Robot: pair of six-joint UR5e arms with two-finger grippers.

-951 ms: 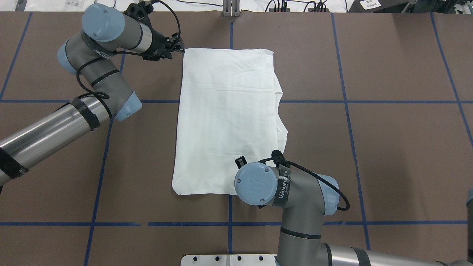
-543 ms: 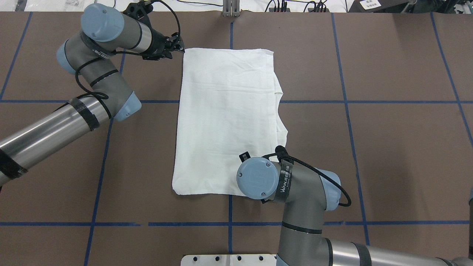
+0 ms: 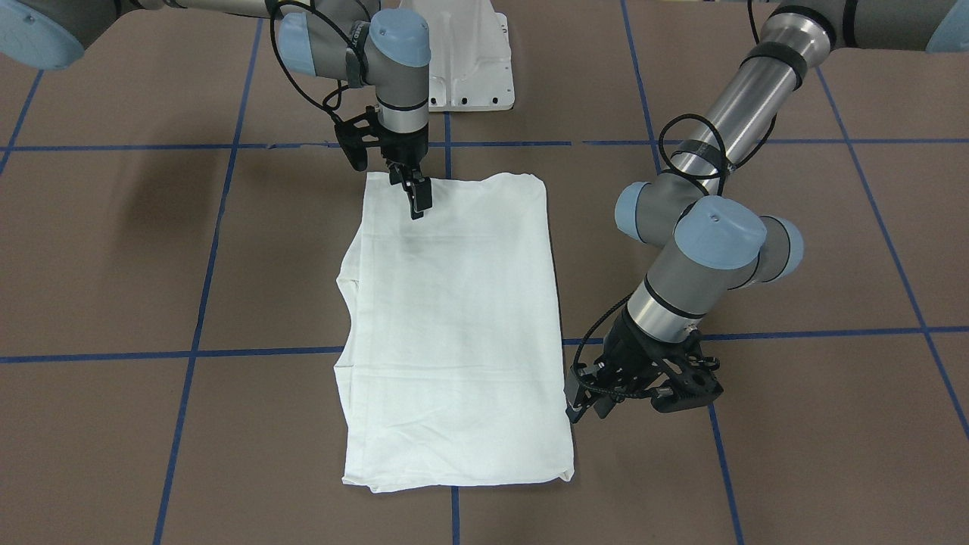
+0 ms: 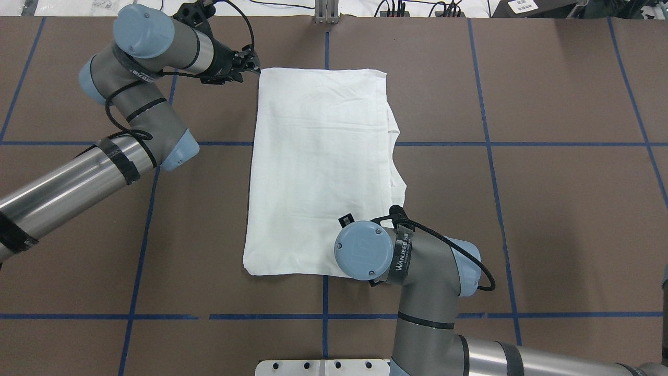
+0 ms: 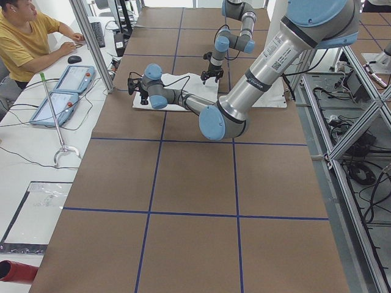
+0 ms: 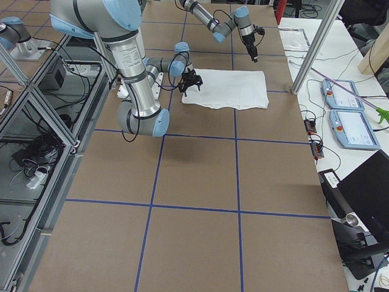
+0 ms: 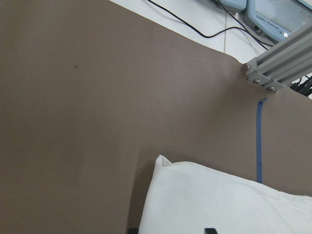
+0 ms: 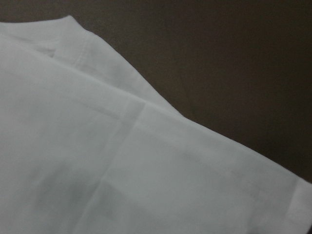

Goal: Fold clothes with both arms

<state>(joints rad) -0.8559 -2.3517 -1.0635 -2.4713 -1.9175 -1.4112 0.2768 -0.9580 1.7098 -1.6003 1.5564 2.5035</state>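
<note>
Left hand (image 4: 249,63) seemingly beside T-shirt (image 4: 318,167) corner

Bright, even light from overhead fills the room views, and the brown table (image 4: 548,209) shows no glare, only a soft, blurred shadow (image 3: 163,189) in the front-facing view. The white T-shirt (image 4: 318,167) is so bright that its creases look pale and low in contrast. The right wrist view is dim, grey and out of focus, while the left wrist view is sharp, with faint shade beside the cloth's corner.

A black strap (image 4: 402,254) on the right arm (image 4: 428,277) reads "WANJEEP".
</note>
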